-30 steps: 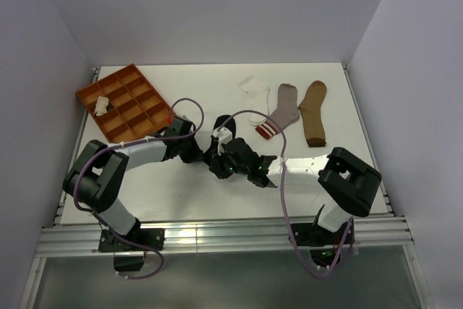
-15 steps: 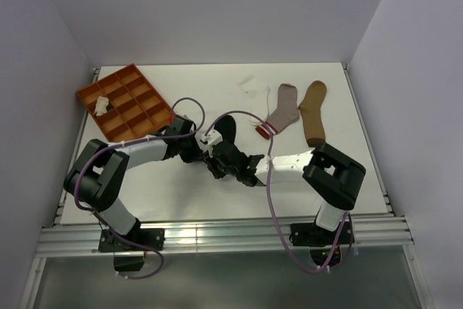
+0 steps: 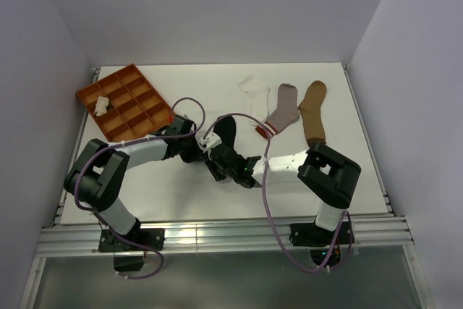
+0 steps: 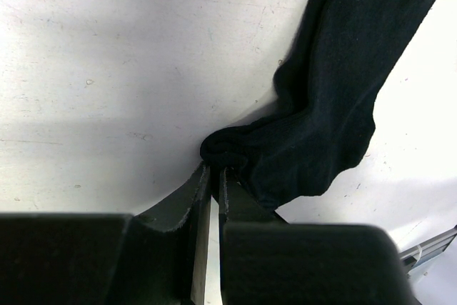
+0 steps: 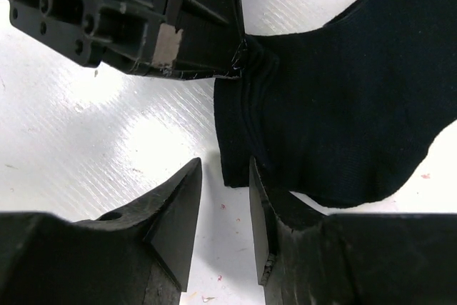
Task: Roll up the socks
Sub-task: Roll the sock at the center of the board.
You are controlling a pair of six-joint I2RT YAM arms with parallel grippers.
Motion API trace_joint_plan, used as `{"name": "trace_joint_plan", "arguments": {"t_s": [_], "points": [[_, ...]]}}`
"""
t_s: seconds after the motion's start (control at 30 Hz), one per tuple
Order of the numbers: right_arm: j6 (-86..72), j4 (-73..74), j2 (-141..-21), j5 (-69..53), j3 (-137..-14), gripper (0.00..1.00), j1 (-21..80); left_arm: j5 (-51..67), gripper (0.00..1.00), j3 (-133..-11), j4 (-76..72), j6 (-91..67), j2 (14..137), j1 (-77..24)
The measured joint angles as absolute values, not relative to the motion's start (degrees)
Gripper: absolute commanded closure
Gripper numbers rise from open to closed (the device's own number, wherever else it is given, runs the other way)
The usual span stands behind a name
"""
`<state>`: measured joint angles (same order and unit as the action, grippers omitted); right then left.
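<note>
Right arm [image 3: 289, 162] pulled closer to black sock [image 3: 226, 129], white table [image 3: 181, 195], lilac walls [image 3: 217, 12]

The top camera looks down from above the near edge of the table [image 3: 202, 85], seeing all of it. Both wrist cameras sit close over the black sock [image 4: 335, 105], mid-table.

From above you see only the far end of the black sock [image 3: 227, 127]; the arms [image 3: 148, 150] cover the rest, both sets of jaws included. The left wrist view loses it off the top right corner (any fabric between the left jaws is hidden); the right wrist view cuts it at the right edge. The white scrap [image 3: 101, 104] in the tray [image 3: 141, 103] is too small to identify.
</note>
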<state>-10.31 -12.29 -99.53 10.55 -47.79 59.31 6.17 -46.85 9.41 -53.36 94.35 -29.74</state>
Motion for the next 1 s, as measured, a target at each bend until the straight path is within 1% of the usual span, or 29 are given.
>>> {"name": "trace_joint_plan", "arguments": {"t_s": [0.13, 0.67, 1.0], "points": [[-9.63, -11.79, -99.53, 11.38, -47.94, 0.58, 59.75, 6.17, 0.89, -46.85, 9.41, -53.39, 94.37, -29.74], [-7.97, -9.32, -99.55, 12.51, -50.57, 0.58, 59.88, 6.2, 0.89, -46.98, 9.54, -53.21, 94.48, -29.74], [-7.77, -7.46, -102.74, 12.6, -53.01, 0.59, 59.88, 6.2, 0.89, -47.33, 9.96, -53.19, 94.65, -29.74]]}}
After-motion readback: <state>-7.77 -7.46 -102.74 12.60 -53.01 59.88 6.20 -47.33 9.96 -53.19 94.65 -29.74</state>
